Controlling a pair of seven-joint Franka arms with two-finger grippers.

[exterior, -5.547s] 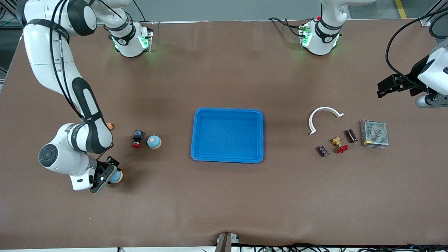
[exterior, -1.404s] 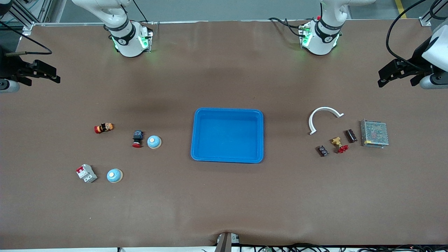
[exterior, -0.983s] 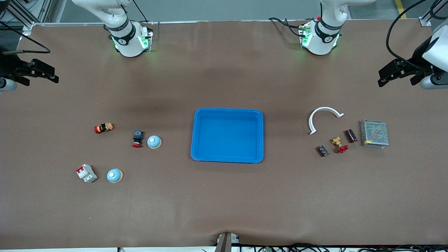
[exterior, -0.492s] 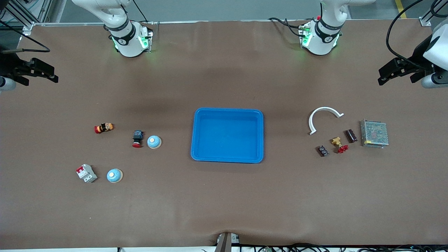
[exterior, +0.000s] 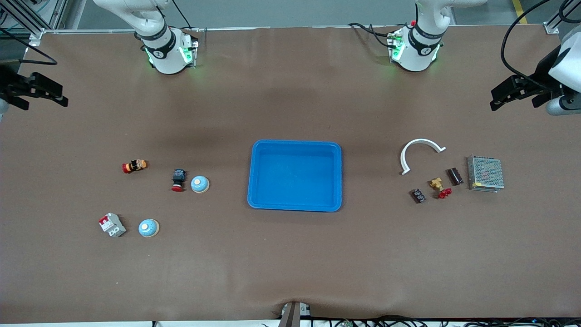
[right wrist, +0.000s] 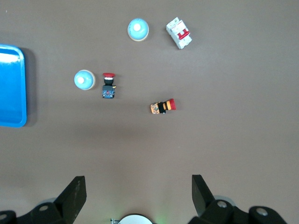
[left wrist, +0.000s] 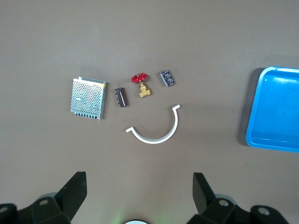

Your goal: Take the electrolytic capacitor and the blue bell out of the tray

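Note:
Two light blue dome bells lie toward the right arm's end of the table. One bell [exterior: 199,184] [right wrist: 84,79] sits beside a red-capped push button, the other bell [exterior: 148,228] [right wrist: 138,29] nearer the front camera beside a breaker. The capacitor [exterior: 455,175] [left wrist: 121,97], a dark striped cylinder, lies toward the left arm's end next to a metal box. The blue tray [exterior: 295,145] stands empty mid-table. My right gripper [exterior: 41,95] [right wrist: 138,178] hangs open high over its end of the table. My left gripper [exterior: 515,97] [left wrist: 138,176] hangs open over the other end, nothing between its fingers.
Near the bells lie a red-capped push button [exterior: 178,180], an orange-and-red switch [exterior: 135,166] and a white-red breaker [exterior: 112,225]. Near the capacitor are a white curved strip [exterior: 420,152], a brass valve [exterior: 439,187], a small dark module [exterior: 418,195] and a perforated metal box [exterior: 485,173].
My right arm has lifted away from the bell by the breaker and keeps drifting toward the table's end. The bell stays put. The left arm has barely moved.

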